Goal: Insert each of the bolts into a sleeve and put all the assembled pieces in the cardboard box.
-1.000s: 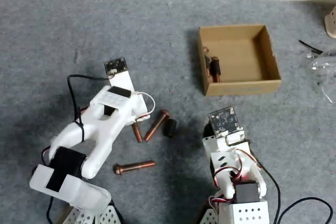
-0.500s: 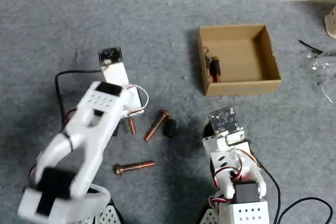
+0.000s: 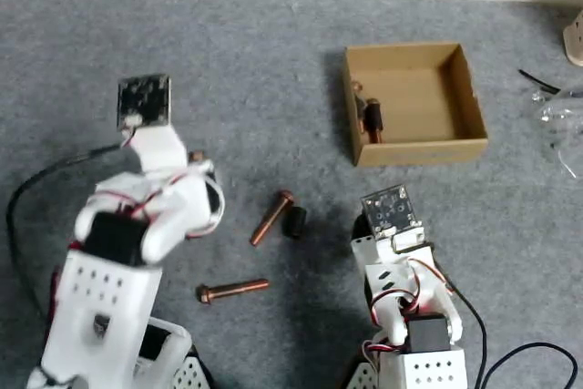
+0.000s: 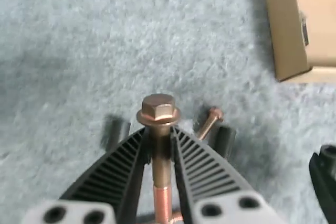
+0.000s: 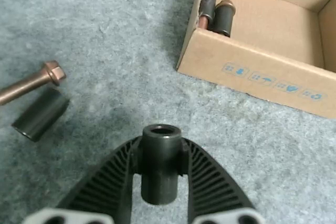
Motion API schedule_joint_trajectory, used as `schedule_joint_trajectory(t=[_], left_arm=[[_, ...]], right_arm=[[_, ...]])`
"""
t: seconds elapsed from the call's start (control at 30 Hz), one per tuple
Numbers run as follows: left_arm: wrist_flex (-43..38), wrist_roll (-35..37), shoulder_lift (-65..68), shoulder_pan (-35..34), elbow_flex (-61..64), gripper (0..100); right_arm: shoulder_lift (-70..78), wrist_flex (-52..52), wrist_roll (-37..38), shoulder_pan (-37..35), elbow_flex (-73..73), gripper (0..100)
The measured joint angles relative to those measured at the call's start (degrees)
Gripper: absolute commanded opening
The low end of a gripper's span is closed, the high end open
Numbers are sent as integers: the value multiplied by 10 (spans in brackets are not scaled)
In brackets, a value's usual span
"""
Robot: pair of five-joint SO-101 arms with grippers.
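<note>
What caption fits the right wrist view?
Right end effector gripping a black cylindrical sleeve, brown cardboard box beyond, copper hex bolt lying on grey carpet.

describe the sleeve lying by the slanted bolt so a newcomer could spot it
In the high view, go down-left from the cardboard box. A slanted copper bolt lies there, with the sleeve beside its head. It is the short black tube, lying free, with no bolt inside.
</note>
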Motion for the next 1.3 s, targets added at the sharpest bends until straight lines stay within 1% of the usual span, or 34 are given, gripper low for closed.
schedule_joint_trajectory(t=[0.17, 0.6, 0.7, 0.9, 1.03, 1.13, 1.27, 1.3], left_arm=[[24, 0, -109, 0, 66, 4], [21, -79, -484, 0, 280, 4], [-48, -79, -491, -1, 332, 4], [-282, -79, -490, 1, 462, 4], [-412, -49, -490, -4, 523, 4], [-473, -41, -489, -10, 540, 4], [-496, -40, -489, -10, 540, 4], [-498, -33, -489, -9, 540, 4]], right_arm=[[0, 0, 0, 0, 0, 4], [0, 0, 0, 0, 0, 4], [0, 0, 0, 0, 0, 4], [0, 0, 0, 0, 0, 4], [0, 5, -4, 0, 0, 4], [0, 25, -4, 0, 0, 4], [0, 24, -4, -2, 0, 4], [0, 19, -4, -14, 0, 4]])
